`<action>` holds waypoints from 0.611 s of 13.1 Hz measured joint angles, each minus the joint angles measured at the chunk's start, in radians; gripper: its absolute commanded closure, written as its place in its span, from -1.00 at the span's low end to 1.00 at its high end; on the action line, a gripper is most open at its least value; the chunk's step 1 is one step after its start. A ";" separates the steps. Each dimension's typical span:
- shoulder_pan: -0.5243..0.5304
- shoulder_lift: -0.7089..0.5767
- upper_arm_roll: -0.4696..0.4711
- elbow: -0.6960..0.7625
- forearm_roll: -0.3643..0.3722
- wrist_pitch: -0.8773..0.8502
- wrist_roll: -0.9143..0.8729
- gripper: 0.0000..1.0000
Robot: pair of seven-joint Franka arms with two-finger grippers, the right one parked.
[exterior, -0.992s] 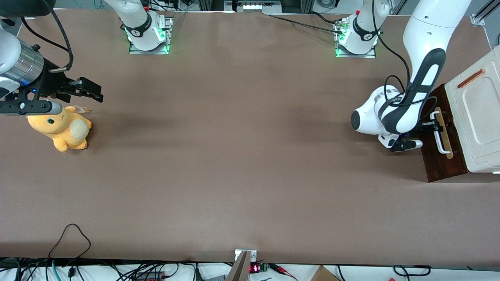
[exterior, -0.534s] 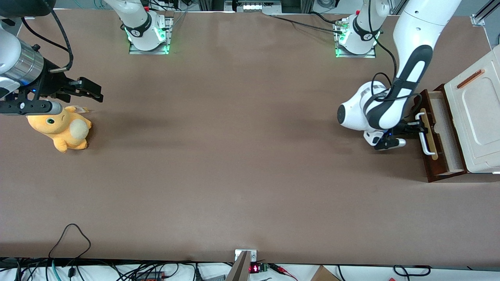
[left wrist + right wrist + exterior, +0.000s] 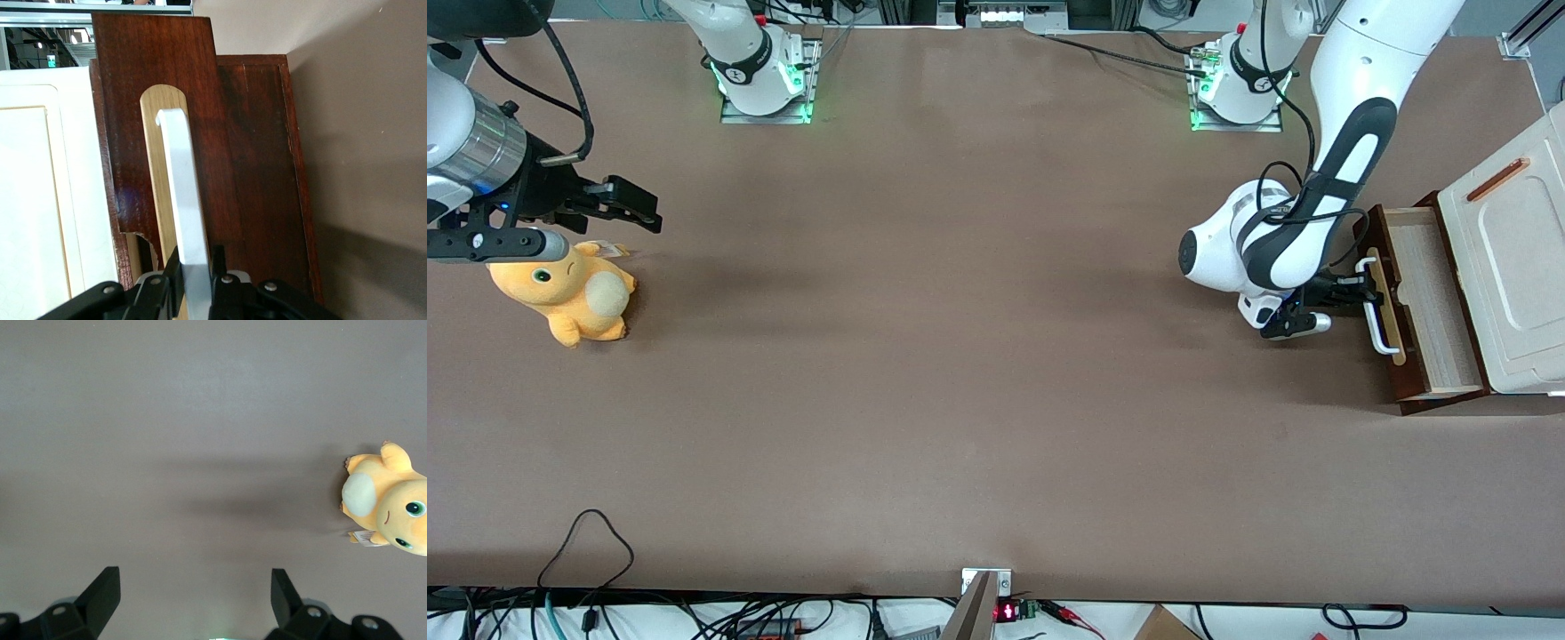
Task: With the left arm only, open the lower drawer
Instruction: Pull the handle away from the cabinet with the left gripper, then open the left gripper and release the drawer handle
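The lower drawer [image 3: 1427,298] is dark brown with a pale wood inside and stands pulled partway out of the cream-white cabinet [image 3: 1516,267] at the working arm's end of the table. Its white loop handle [image 3: 1374,307] runs along a tan strip on the drawer front [image 3: 167,133]. The left arm's gripper [image 3: 1352,286] sits in front of the drawer, shut on that handle [image 3: 183,200], one black finger [image 3: 172,273] pressed to each side of the white bar. The glossy white left arm [image 3: 1280,240] reaches down to it from above.
A small reddish bar [image 3: 1498,178] lies on the cabinet top. A yellow plush toy [image 3: 569,293] sits on the brown table [image 3: 960,356] toward the parked arm's end. Cables [image 3: 587,542] loop at the table edge nearest the camera.
The gripper has drawn back from the cabinet with the handle in its grip. The drawer went from nearly shut to partway open, and its pale inside now shows.
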 measured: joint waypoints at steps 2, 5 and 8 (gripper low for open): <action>0.000 0.000 0.000 0.000 0.000 0.001 0.001 -0.37; -0.028 -0.008 -0.025 0.017 0.014 0.016 0.038 -0.99; -0.041 -0.013 -0.032 0.024 -0.030 0.018 0.039 -0.99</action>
